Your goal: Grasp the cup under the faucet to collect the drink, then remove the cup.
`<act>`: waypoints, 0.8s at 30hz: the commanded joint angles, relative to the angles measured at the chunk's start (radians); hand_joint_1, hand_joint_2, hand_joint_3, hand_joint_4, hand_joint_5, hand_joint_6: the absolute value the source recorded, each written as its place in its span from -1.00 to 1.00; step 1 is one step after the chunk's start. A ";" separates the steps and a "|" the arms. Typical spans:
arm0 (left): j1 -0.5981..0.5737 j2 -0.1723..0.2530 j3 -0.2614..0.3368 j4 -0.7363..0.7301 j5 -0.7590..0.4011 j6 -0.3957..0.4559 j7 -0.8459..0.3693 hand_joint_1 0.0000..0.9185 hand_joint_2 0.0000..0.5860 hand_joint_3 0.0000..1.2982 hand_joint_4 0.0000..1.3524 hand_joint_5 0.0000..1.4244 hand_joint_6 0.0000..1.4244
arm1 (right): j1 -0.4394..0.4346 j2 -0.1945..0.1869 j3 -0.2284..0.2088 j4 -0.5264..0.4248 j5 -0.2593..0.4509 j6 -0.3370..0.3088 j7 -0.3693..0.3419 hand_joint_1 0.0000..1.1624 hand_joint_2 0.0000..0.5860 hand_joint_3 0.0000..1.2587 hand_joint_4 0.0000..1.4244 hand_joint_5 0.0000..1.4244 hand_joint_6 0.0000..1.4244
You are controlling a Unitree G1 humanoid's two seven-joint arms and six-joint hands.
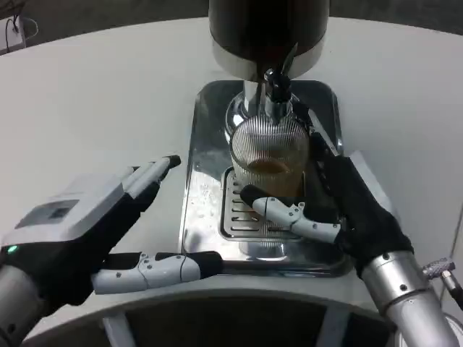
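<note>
Ribbed clear glass cup (269, 155), upright, centre of the frame, partly filled with a brownish drink. It stands over the slotted metal grille (242, 213) of the drip tray, directly beneath the black faucet nozzle (275, 85).

Dark cylindrical dispenser body (268, 29) with a silver lower band, top centre of the frame, carrying the nozzle above the cup.

Polished steel drip tray (206, 144), rectangular with rounded corners, centre of the frame, wet with small droplets on its left part.

My right hand (340, 210), lower right of the frame, black-palmed, wrapped around the cup from the right side; its white-and-black fingers (289, 213) cross in front of the cup's base. This hand grasps the cup.

My left hand (108, 231), lower left of the frame, white back uppermost, hovering above the table just beside the tray's left edge. Its fingers are spread and hold nothing; one reaches along the tray's front rim.

White round table (94, 101), bearing the tray and dispenser.
</note>
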State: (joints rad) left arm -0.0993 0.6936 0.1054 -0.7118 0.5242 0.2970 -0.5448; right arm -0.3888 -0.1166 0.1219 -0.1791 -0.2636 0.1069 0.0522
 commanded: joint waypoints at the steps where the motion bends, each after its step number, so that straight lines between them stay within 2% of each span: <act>1: 0.020 0.021 0.015 0.011 -0.004 -0.007 -0.018 -1.00 -0.99 -1.00 -1.00 -1.00 -0.87 | -0.030 0.015 0.011 0.036 0.004 -0.029 -0.008 0.34 -0.23 -1.00 -0.94 -0.88 -0.87; 15: 0.042 0.047 0.050 0.017 -0.020 -0.017 -0.041 -1.00 -0.99 -1.00 -1.00 -1.00 -0.87 | -0.084 0.068 0.034 0.138 -0.047 -0.035 -0.100 0.34 -0.24 -1.00 -0.94 -0.87 -0.87; 24: 0.061 0.067 0.075 0.016 -0.033 -0.017 -0.056 -1.00 -0.99 -1.00 -1.00 -1.00 -0.87 | -0.087 0.099 0.054 0.157 -0.078 -0.029 -0.145 0.37 -0.25 -1.00 -0.94 -0.88 -0.89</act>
State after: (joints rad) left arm -0.0508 0.7451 0.1650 -0.6989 0.5021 0.2882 -0.5850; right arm -0.4681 -0.0327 0.1661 -0.0378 -0.3303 0.0756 -0.0800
